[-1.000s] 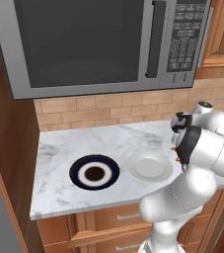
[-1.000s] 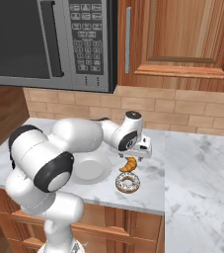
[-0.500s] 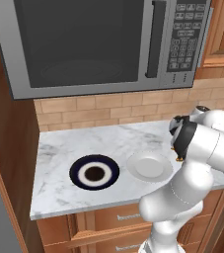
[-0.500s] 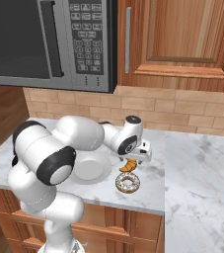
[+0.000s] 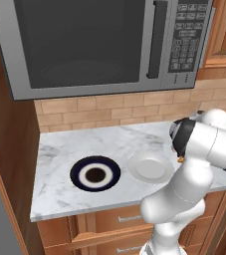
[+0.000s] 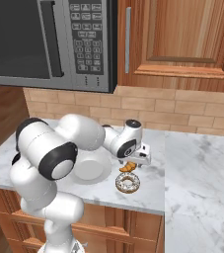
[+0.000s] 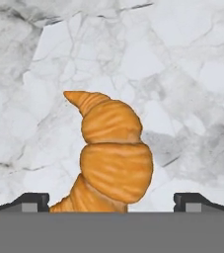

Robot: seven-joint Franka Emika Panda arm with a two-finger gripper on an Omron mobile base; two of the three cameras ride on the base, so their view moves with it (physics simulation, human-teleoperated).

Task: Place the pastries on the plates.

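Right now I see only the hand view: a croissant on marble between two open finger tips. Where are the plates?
Observer: Both sit on the counter to the arm's left; the white plate is nearer it, the navy plate farther.
Reviewer: Anything on them?
Observer: No, both are bare.
Reviewer: And the second pastry?
Observer: A doughnut lies just in front of the croissant, near the counter's front edge.
Reviewer: The pincer?
Observer: The pincer hangs open right over the croissant.

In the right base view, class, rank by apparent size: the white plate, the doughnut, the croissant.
1. White plate, clearly largest, though the arm covers part of it.
2. Doughnut.
3. Croissant, smallest as seen, but the hand hides part of it, so its place is unsure.
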